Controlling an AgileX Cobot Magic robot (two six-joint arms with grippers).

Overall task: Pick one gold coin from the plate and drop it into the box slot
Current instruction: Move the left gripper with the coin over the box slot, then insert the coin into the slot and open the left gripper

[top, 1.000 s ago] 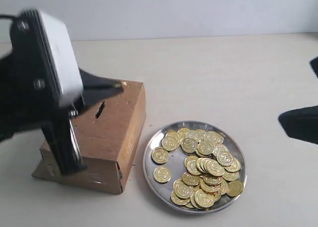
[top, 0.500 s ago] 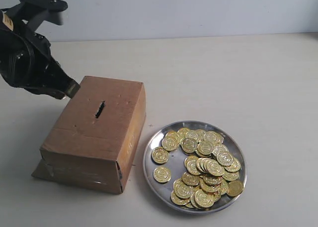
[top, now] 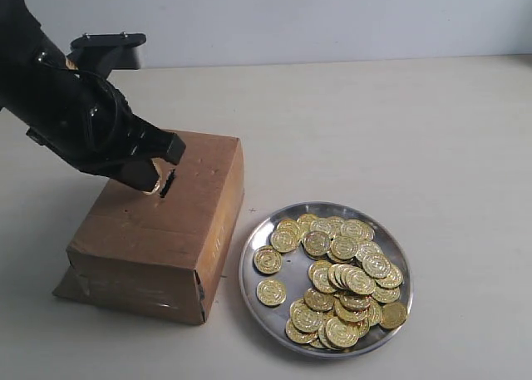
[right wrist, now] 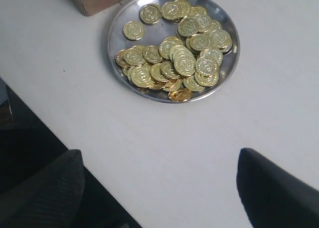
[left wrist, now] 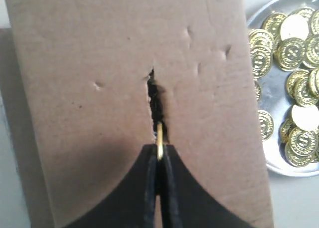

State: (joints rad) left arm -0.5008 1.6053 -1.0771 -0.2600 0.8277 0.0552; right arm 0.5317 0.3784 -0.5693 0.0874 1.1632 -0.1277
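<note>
Pinching one gold coin [left wrist: 160, 138] on edge, the left gripper [left wrist: 160, 155] has its two black tips drawn together with only the coin's thickness between them. A sliver of gold rim pokes out beyond the fingertips. The coin is lined up with the box slot [left wrist: 156, 101] and overlaps one end of that ragged dark slit. Whether its edge has entered the opening or only sits at it cannot be told.

The slot is cut in the middle of the top face of the box [top: 166, 239], plain brown cardboard with small dents in the top face around the slit. In the exterior view the left arm reaches in from the left, and its tips are down at the slot.

Just beside the box, on its right in that view, sits the plate [top: 287, 272], a shiny silver dish with a raised rim. It holds a heap of gold coins [top: 341, 280] crowded toward its right half, with two singles lying apart on the bare metal nearer the box. Both rest on a pale table [top: 374, 122].

The right gripper [right wrist: 159, 158] shows only in its own wrist view — fingers spread wide, nothing between them, over bare table with the plate beyond.
</note>
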